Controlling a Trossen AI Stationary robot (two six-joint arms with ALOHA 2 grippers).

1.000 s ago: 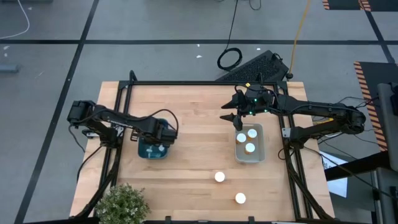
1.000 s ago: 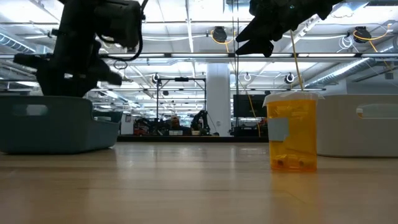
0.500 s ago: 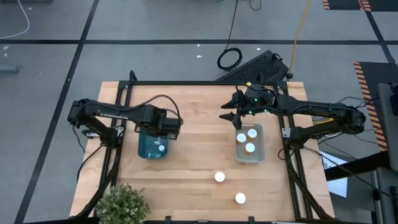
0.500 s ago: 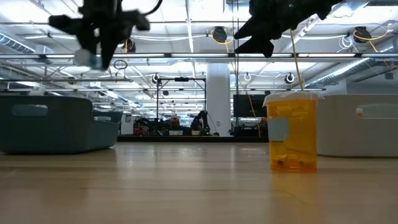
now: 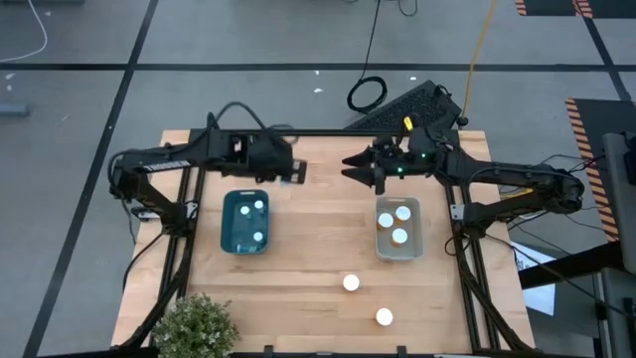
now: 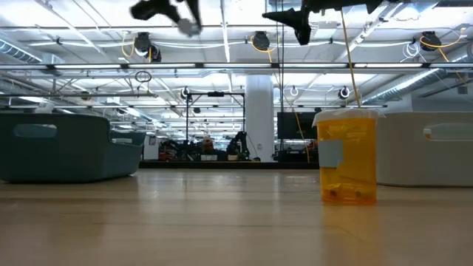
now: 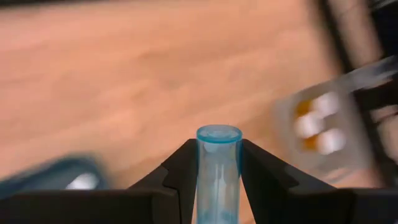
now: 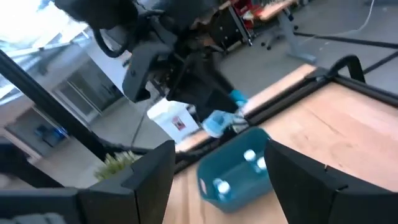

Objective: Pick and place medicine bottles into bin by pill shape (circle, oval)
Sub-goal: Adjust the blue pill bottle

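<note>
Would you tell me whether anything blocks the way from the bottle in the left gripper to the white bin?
Nothing on the table does; the right gripper hangs open between the blue bottle, held by the left gripper, and the white bin.

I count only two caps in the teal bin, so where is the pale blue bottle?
The pale blue translucent bottle is clamped in the left gripper, raised above the table's far edge, beyond the teal bin and facing the right gripper.

potted plant [image 5: 195,323], keyboard [image 5: 409,106], coiled cable [image 5: 366,93]
</note>
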